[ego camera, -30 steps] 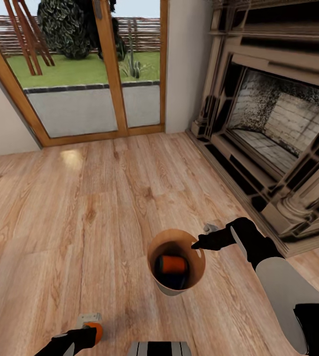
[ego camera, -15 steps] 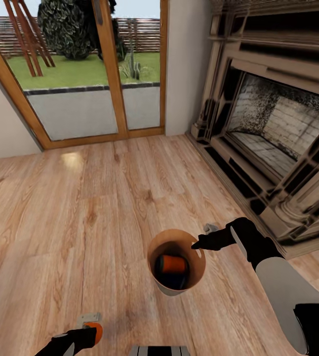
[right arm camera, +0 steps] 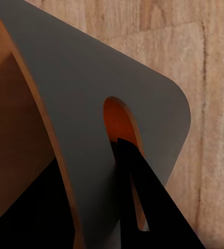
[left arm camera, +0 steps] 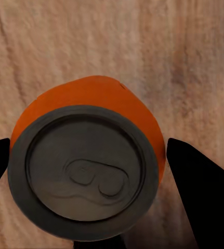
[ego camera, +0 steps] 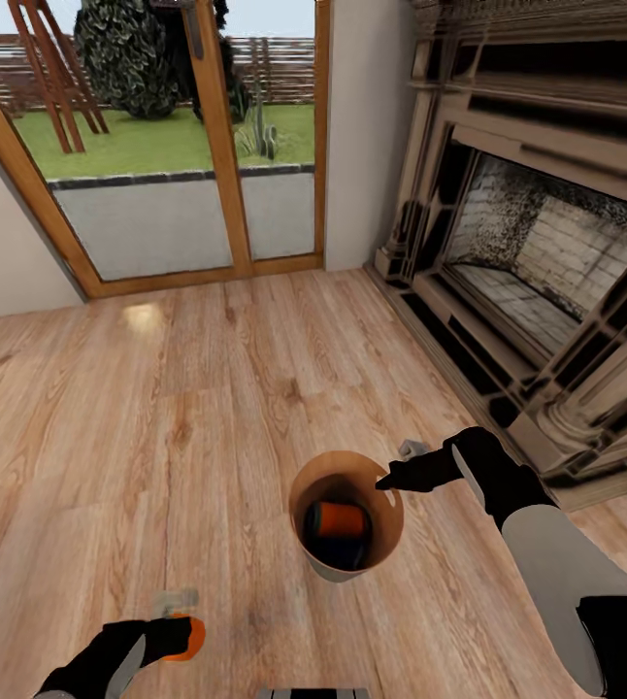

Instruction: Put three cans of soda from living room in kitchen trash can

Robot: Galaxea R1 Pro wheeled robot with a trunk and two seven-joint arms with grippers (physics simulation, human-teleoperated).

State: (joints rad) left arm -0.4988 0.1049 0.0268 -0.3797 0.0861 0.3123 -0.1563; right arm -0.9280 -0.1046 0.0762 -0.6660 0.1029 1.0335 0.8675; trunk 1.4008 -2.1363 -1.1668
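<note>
Two orange soda cans: one lying inside the tash can (ego camera: 384, 544), the orange can (ego camera: 338, 521) atop something dark, the other orange can (ego camera: 185, 638) well left of the tash can, between the fingers of the left pincer (ego camera: 170, 631). One tash can. Two pincers, the right pincer (ego camera: 388, 482) clamped on the tash can's rim. One fireplace (ego camera: 546, 262). One glazed wooden door (ego camera: 178, 146).

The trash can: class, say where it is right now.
In the head view the trash can sits low and centre over the wood floor, held at its rim by the right gripper, with an orange can inside.
</note>
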